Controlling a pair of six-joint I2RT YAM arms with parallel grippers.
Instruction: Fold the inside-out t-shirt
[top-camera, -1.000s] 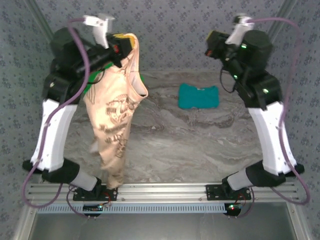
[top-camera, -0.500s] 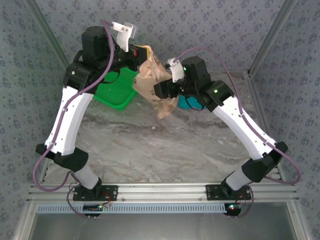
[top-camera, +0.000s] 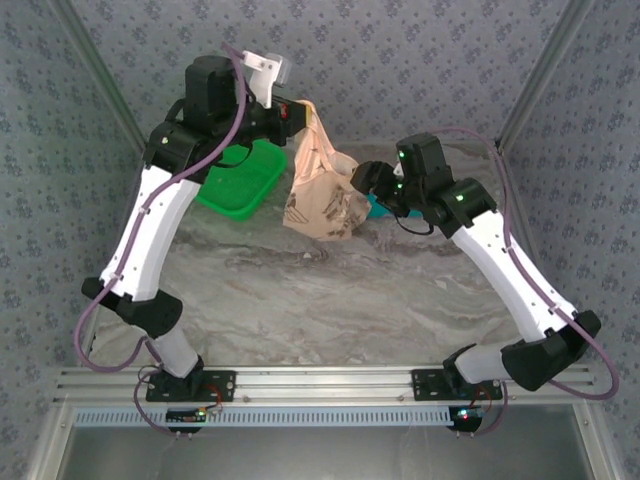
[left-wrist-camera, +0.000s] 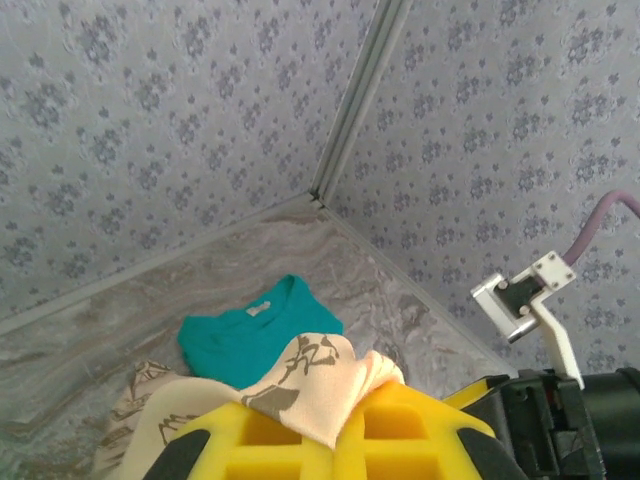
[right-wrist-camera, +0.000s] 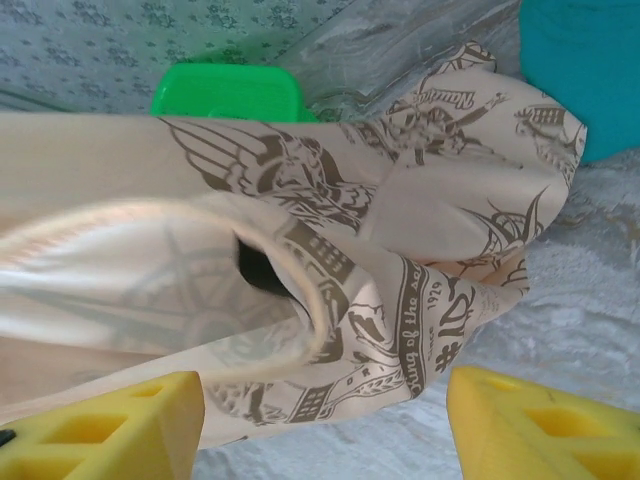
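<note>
The left tool (top-camera: 292, 110) is clamped on a bunched upper part of the inside-out t-shirt (top-camera: 318, 195), which hangs limp below it over the desk (top-camera: 300, 300). The right tool (top-camera: 362, 180) has its fingers apart, just beside the hanging cloth, with a stitched edge band (right-wrist-camera: 310, 320) straight ahead of it. The cloth looks light, soft and quick to bunch, so that firmer band seems the surest hold.

2 white-and-black arms (top-camera: 150, 230), purple cables (top-camera: 80, 325), yellow fingers (right-wrist-camera: 100, 425)
</note>
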